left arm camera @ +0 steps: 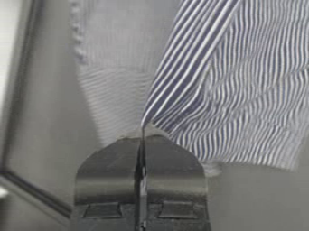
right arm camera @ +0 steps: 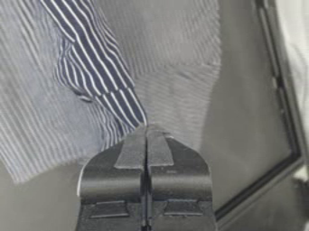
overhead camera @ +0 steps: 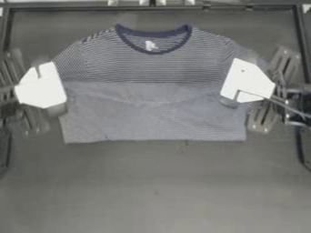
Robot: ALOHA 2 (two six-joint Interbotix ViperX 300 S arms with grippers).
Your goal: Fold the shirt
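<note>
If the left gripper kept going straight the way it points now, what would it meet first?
The shirt. The left gripper, at the shirt's left sleeve, has its jaws shut on a raised fold of striped fabric; pushing on would drive it further into that fold, toward the shirt's body. Depth beyond the fold is unclear.

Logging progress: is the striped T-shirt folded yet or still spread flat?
Partly folded: the navy-and-white striped soft T-shirt has its paler lower half doubled up. Left gripper and right gripper pinch its side edges.

No readable text anywhere. Only a small white neck label (overhead camera: 149, 45) inside the navy collar of the shirt (overhead camera: 152, 73), its print too small to make out. No brands, numbers or signs.
</note>
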